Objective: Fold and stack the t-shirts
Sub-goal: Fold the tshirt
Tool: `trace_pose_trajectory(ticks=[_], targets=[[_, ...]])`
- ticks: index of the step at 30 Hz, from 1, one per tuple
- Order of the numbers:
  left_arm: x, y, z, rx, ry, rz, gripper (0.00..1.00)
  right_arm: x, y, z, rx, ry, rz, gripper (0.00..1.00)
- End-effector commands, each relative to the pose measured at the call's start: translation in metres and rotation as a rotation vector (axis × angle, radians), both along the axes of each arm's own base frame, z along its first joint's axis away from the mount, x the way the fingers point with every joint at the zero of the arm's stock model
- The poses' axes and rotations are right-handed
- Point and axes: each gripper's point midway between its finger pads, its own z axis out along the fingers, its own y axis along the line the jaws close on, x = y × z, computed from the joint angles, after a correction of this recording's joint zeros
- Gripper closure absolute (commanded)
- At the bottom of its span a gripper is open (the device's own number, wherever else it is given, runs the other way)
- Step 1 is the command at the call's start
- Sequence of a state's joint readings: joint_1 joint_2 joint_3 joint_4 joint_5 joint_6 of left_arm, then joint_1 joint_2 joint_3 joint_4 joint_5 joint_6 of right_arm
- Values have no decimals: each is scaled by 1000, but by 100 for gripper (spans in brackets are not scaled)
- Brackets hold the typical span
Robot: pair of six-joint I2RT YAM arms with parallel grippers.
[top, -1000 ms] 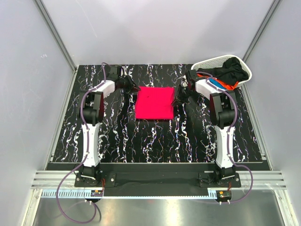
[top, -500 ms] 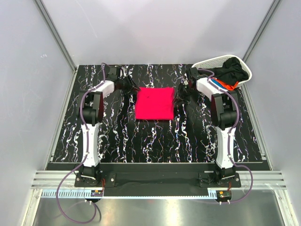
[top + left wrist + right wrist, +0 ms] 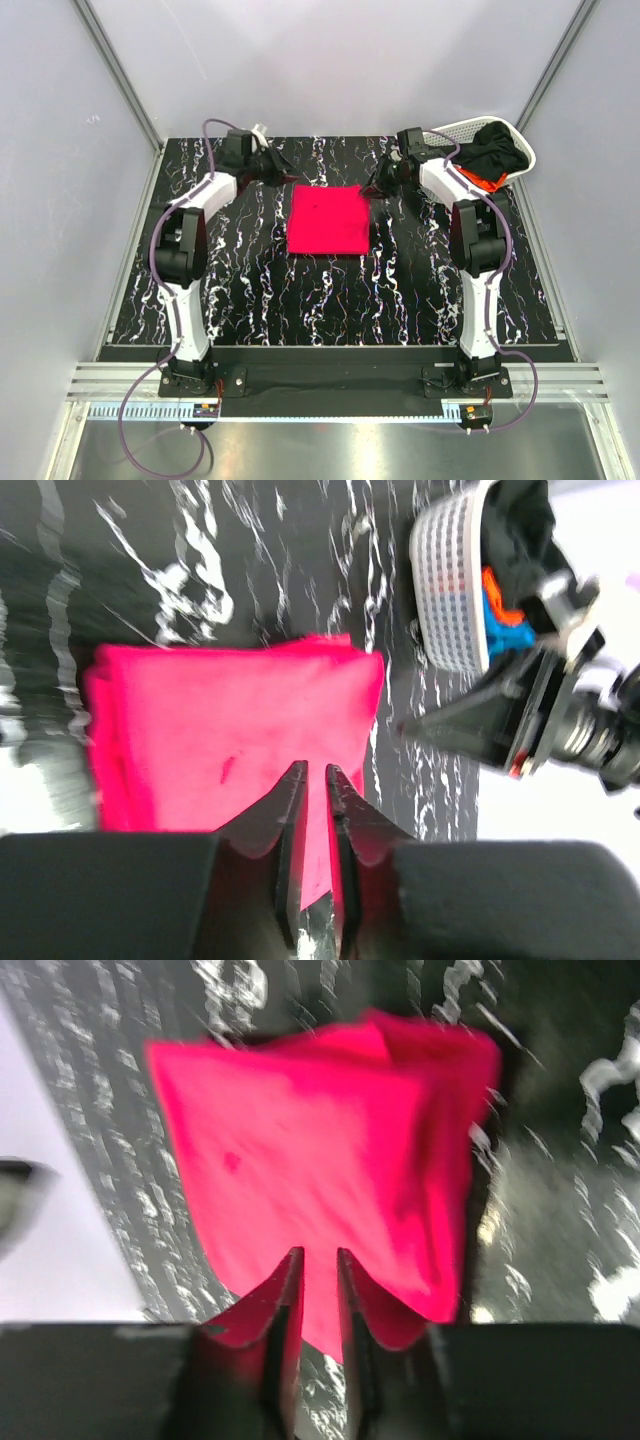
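Observation:
A bright pinkish-red t-shirt (image 3: 328,220) lies folded into a flat square on the middle of the black marbled table (image 3: 250,290). It also shows in the left wrist view (image 3: 220,720) and the right wrist view (image 3: 320,1130). My left gripper (image 3: 289,172) hovers off the shirt's far left corner, jaws almost together and empty (image 3: 313,768). My right gripper (image 3: 376,185) hovers off the far right corner, jaws likewise nearly closed and empty (image 3: 315,1252). A black t-shirt (image 3: 503,148) and an orange one (image 3: 482,181) lie in the basket, with a blue one (image 3: 508,632) showing in the left wrist view.
The white lattice basket (image 3: 452,129) stands at the table's far right corner, close behind my right arm. It also shows in the left wrist view (image 3: 448,580). Grey walls with metal rails close in the table on three sides.
Both grippers have lifted off the shirt's left and right edges and drawn back toward the far side. The pinkish-red shirt has stayed flat in place.

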State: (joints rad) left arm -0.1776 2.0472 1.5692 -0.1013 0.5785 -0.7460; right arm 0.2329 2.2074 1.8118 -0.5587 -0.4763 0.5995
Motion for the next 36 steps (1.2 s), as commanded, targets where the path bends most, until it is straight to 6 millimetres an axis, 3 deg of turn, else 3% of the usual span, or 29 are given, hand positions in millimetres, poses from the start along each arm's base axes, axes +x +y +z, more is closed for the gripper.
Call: trace_pose_trajectory(ticks=[1,7,11,13,17,18,19,20,21,22,23,24,27,28,29,30,32,33,34,36], targets=[[-8,-31,-27,-71,6,-83,84,31,24,13,120,-105,-3,76],[6,-22,-70,-7,36,-62,85,54,10,-29,30,-136,-32,87],[20,-16,-91,24,47,-61,85,62,-5,-61,-22,-108,-71,88],[23,-11,-102,25,64,-53,85,64,-11,-66,-52,-122,-66,87],[25,-13,-90,20,49,-89,78,66,-17,-52,-91,-140,-50,71],[22,-14,-77,18,36,-96,74,69,-18,-40,-96,-154,-53,69],[20,-14,-68,11,26,-103,71,60,-20,-38,-111,-104,-53,67],[16,-13,-62,10,26,-105,68,58,-21,-24,-127,-110,-59,64],[12,-12,-38,9,-2,-103,62,56,-22,-13,-140,-116,-58,57],[9,-9,-27,20,-19,-94,60,44,-19,-7,-160,-92,-43,54],[2,-7,-22,27,-17,-90,59,39,-21,12,-187,-124,-35,50],[-4,-4,4,27,-55,-83,55,32,-21,19,-202,-121,-25,45],[-26,3,30,41,-72,-63,40,-8,-23,32,-236,-64,-1,34],[-38,6,23,48,-51,-67,39,-18,-24,34,-234,-52,-2,32],[-48,7,40,45,-81,-65,39,-29,-22,50,-211,-58,-17,31],[-57,9,40,48,-76,-65,39,-49,-24,34,-215,2,-10,30],[-82,15,37,63,-61,-56,38,-69,-14,42,-164,15,-14,28],[-92,17,33,69,-41,-51,38,-85,-14,22,-156,57,-17,27],[-109,22,12,77,24,-27,38,-96,-8,18,-131,72,-12,27],[-128,26,17,63,30,-3,38,-121,4,8,-76,112,-24,25]])
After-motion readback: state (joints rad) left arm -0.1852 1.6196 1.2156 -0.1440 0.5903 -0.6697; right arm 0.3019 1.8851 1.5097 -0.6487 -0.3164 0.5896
